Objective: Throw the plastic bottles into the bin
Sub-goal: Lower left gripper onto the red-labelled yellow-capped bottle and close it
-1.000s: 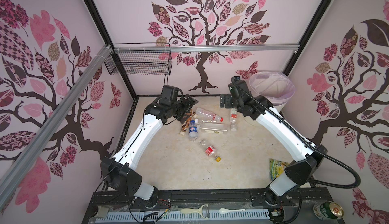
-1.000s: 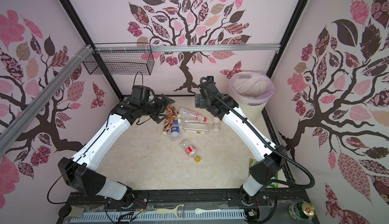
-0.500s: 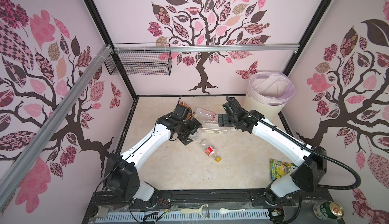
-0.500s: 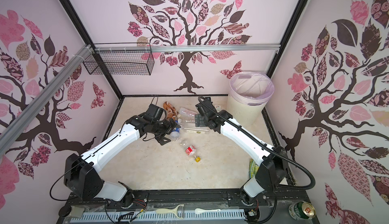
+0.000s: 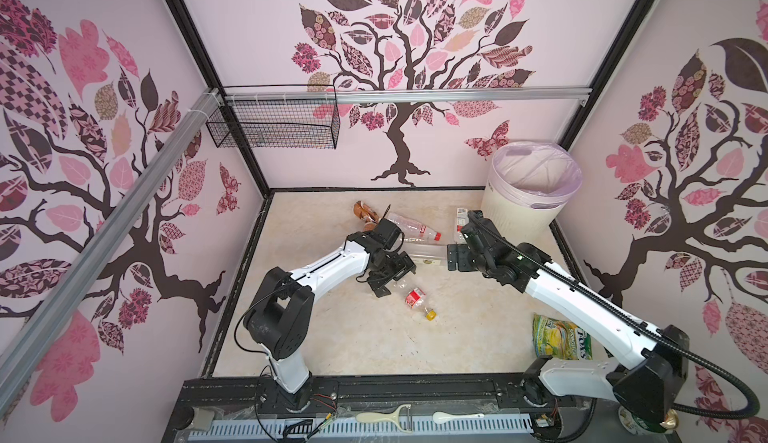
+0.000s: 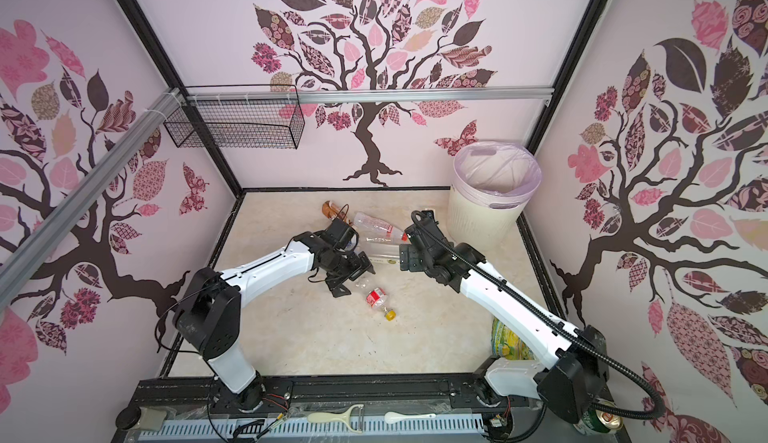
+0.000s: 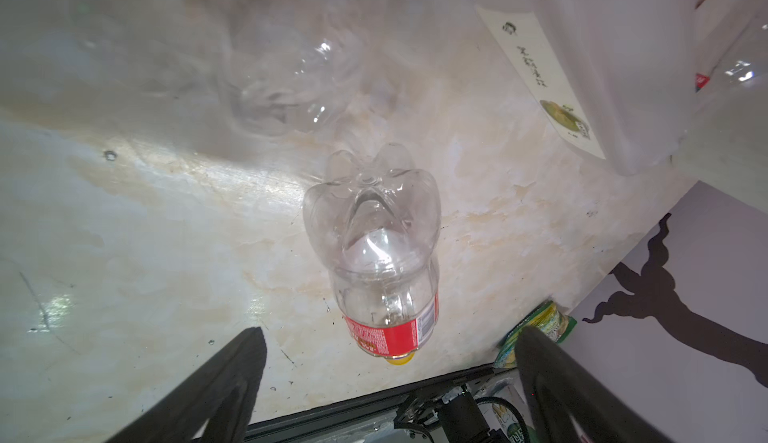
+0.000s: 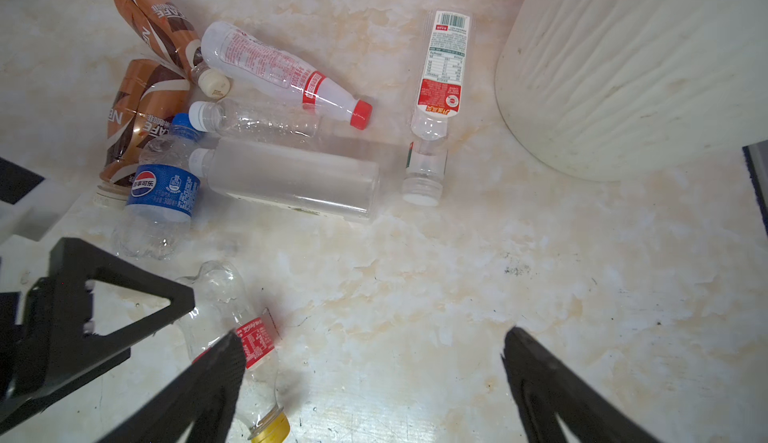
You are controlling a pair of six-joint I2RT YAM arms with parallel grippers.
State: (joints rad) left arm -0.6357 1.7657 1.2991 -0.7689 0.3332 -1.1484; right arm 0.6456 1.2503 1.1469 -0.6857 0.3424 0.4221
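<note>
Two grippers hang low over the worktop (image 5: 332, 345) in both top views. The left gripper (image 5: 397, 281) has its jaws spread wide and grasps nothing. The yellow-capped bottle (image 5: 417, 301) lies just beside it, near the worktop's centre. The right gripper (image 5: 454, 259) is likewise spread and empty, beside the bottle cluster (image 5: 411, 227) that lies toward the middle of the far edge. The bin (image 5: 515, 216) stands upright in the far right corner, lined with a lilac bag. A snack bag (image 5: 561, 335) lies by the right edge.

Left wrist view: the yellow-capped bottle (image 7: 374, 262) lies on its side with its base toward the camera. The two fingers (image 7: 237, 378) stand apart on either side of its label end. Neither one touches it.

Right wrist view: eight plastic bottles are visible.
- Six form the cluster: two brown-wrapped bottles (image 8: 153, 25), a red-capped white bottle (image 8: 282, 71), a slim clear bottle (image 8: 266, 123), a blue-labelled bottle (image 8: 162, 195) and a large clear bottle (image 8: 291, 175).
- A red-and-white-labelled bottle (image 8: 440, 87) lies apart, near the bin wall (image 8: 623, 66).
- The yellow-capped bottle (image 8: 259, 343) lies just beside a left gripper finger (image 8: 104, 316).

The right fingers (image 8: 540, 378) stand wide apart and grip nothing.
</note>
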